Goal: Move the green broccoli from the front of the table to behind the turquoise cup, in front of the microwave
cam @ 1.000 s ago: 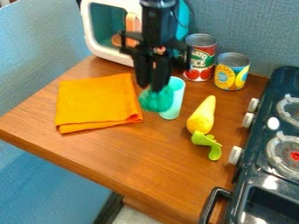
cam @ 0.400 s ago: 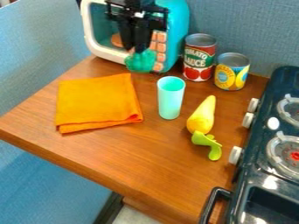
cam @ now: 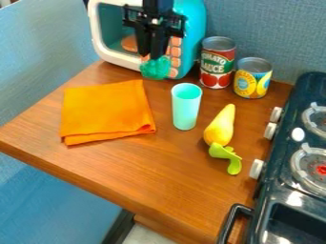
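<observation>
Gripper (cam: 153,56) and green lump (cam: 157,69) have moved from beside the cup (cam: 186,112) to the toy microwave's (cam: 193,24) front.
Its fingers clamp the lump's top, which hangs directly below them, before the microwave.

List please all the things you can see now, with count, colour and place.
Folded cloth: one, orange, left on the tabletop
Tabletop: one, brown, centre
Cup: one, mint green, upright, right of the cloth
Pear-shaped toy: one, yellow, right of the cup
Curvy piece: one, light green, at the toy's lower end
Food cans: two, red-green and yellow-blue labels, at the back
Toy microwave: one, turquoise and white, at the back
Toy stove: one, black, right
Lumpy object: one, green, held in the hand
Hand: one, black, before the microwave
</observation>
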Controlling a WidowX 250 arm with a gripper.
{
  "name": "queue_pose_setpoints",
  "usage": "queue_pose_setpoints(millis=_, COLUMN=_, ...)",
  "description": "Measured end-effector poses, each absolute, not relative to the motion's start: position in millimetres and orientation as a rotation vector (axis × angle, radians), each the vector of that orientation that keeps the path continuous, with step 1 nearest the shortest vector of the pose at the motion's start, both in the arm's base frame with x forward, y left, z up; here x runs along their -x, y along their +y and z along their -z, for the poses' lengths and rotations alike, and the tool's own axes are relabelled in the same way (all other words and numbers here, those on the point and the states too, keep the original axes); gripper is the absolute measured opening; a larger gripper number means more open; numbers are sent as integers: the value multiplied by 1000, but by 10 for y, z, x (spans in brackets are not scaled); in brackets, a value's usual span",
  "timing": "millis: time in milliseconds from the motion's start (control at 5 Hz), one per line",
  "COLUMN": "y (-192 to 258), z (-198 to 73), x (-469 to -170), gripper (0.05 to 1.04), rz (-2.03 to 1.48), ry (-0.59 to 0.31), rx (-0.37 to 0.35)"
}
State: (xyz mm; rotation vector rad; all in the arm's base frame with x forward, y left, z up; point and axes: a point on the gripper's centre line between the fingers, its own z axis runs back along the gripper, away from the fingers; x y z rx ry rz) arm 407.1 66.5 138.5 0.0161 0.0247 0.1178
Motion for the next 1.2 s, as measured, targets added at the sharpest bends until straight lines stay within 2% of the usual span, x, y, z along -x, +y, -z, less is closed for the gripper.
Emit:
queue_pose_setpoints(millis=400, y=719, z=-1173, x=-4299, gripper=320, rz=-135, ry=74, rx=-32)
queue_pose_setpoints(millis=1200, y=668, z=-683, x=-4552, gripper=320, rz=-140, ry=145, rx=35)
